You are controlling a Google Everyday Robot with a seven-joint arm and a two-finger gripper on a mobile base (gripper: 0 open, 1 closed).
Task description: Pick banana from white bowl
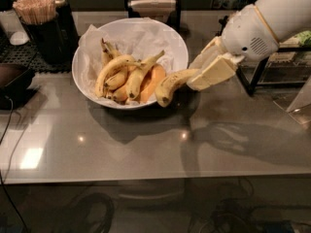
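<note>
**Spotter:** Where's the banana (171, 85)?

**Me:** In my claw (197, 79), which pinches the end that points toward the counter's (146, 149) right edge. The banana hangs just outside the white bowl (83, 52), on the rim's right-edge side. The bowl sits near the far edge, left of centre.

**Spotter:** So the pick is done?

**Me:** Nearly, I judge. I have the grasp and the fruit is out of the pile. The other bananas (119, 74) lie on the paper lining. But the blunt tip overlaps the rim from my view, and I can't tell whether it touches. What's left is lifting it clear.
</note>
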